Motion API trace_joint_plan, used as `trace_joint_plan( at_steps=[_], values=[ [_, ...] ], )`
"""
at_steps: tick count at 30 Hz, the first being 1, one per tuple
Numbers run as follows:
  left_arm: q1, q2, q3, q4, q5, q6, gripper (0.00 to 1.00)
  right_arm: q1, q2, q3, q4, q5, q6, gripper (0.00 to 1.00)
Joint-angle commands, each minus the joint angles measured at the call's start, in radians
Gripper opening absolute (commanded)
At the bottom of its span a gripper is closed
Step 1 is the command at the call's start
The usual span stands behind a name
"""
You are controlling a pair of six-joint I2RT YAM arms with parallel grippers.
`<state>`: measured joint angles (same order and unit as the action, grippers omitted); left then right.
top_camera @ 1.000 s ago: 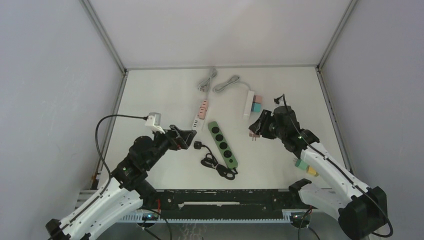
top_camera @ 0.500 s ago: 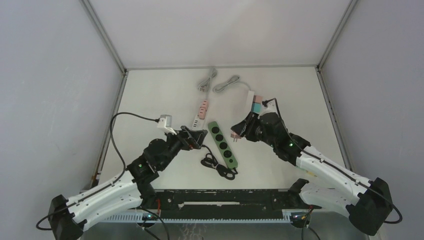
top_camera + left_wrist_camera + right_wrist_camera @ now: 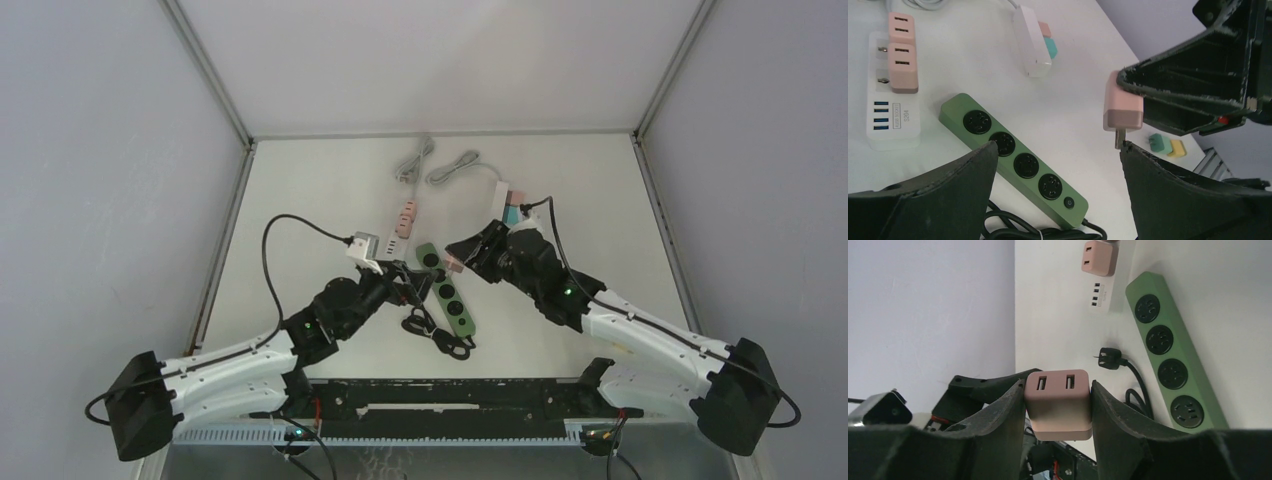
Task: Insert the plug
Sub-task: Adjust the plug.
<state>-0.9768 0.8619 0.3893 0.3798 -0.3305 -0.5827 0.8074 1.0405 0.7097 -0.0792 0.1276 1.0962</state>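
**Top external view: pink plug (image 3: 452, 264) aloft beside the green strip (image 3: 447, 290)**

At lower left, the left end effector (image 3: 405, 284) reaches in over the desk (image 3: 300, 200). Its fingers are spread wide and hold nothing. Its wrist view looks down between them onto the green strip, which lies diagonally at centre with four round sockets, all vacant. A black plug (image 3: 1110, 357) on a coiled cord (image 3: 440, 335) lies just beside the strip. Above and to the left lies a white strip (image 3: 892, 117) carrying two pink adapters. Right of centre, the right end effector (image 3: 470, 250) is clenched on the pink plug by its two flat sides. The plug's USB face is turned to the wrist camera and its prongs point down. It hangs clear of the desk near the green strip's upper end, touching nothing.

The plug looks like a light, rigid plastic block with smooth walls, so it could twist or slip under pushing force. The thin prongs would probably bend if they met the socket askew. The present hold, on opposite flat sides well away from the prongs, seems right. Which socket is meant I cannot tell. The strips lie loose and would likely slide unless braced.

The desk is white, matt and flat. Plain pale walls on metal posts enclose it. The middle is crowded, and the arms come close there.
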Motion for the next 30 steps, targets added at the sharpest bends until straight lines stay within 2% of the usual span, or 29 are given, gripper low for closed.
trace_joint_plan(
  at_steps=[1,13,19,27,30],
  values=[
    [-0.023,0.046,0.065,0.097,0.039,0.105,0.94,0.02,0.014,0.004,0.074,0.034,0.107,0.4],
    [-0.036,0.089,0.086,0.155,0.056,0.153,0.89,0.063,0.038,0.003,0.111,0.077,0.148,0.4],
    [-0.035,0.113,0.099,0.17,0.066,0.154,0.81,0.072,0.051,0.003,0.126,0.072,0.143,0.39],
    [-0.036,0.107,0.086,0.194,0.048,0.167,0.65,0.073,0.047,0.003,0.141,0.047,0.097,0.39],
    [-0.036,0.105,0.081,0.2,0.049,0.167,0.62,0.073,0.051,0.003,0.147,0.035,0.085,0.38]
  ],
)
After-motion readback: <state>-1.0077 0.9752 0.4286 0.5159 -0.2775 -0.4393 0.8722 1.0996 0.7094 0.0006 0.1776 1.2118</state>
